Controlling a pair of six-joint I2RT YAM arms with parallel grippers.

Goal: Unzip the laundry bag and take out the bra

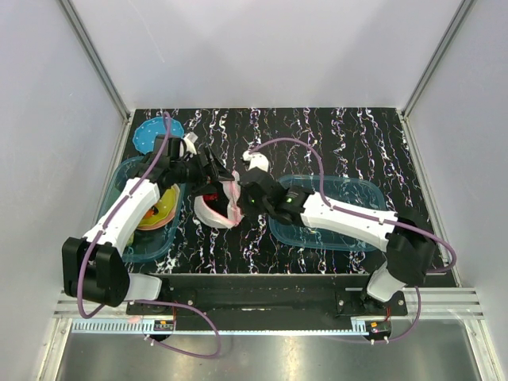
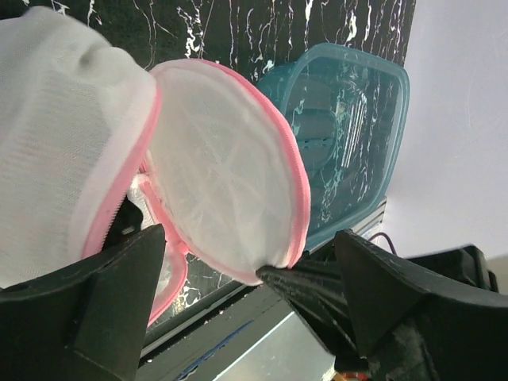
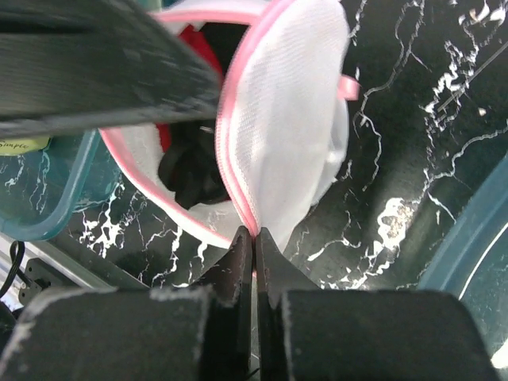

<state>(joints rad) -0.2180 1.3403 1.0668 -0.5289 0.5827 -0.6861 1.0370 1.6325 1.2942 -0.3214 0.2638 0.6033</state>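
Top external, Obs. 1: where's the laundry bag (image 1: 221, 211)?

Obs. 2: Centre-left over the bench (image 1: 349, 135), between the left teal tub (image 1: 119, 242) and the right teal tub (image 1: 361, 190). Unzipped, the two domed halves spread apart. Can't tell if it rests on the bench or hangs.

Obs. 1: The bra (image 3: 200, 48)?

Obs. 2: Inside. Right wrist view shows red fabric, with black parts below it, in the half with the gaping pink rim. From above, a red patch shows in the opening.

Obs. 1: Right hand (image 3: 254, 238)?

Obs. 2: Fingers pressed together, pinching the pink zipper trim at the edge of the other half.

Obs. 1: Left hand (image 1: 214, 169)?

Obs. 2: Spread wide, gripping nothing. Left wrist view: both mesh halves lie between its fingers (image 2: 119, 294).

Obs. 1: Anything else?

Obs. 2: Yellow and orange items (image 1: 159, 213) in the left tub, blue dotted disc (image 1: 155, 131) at the far-left corner.
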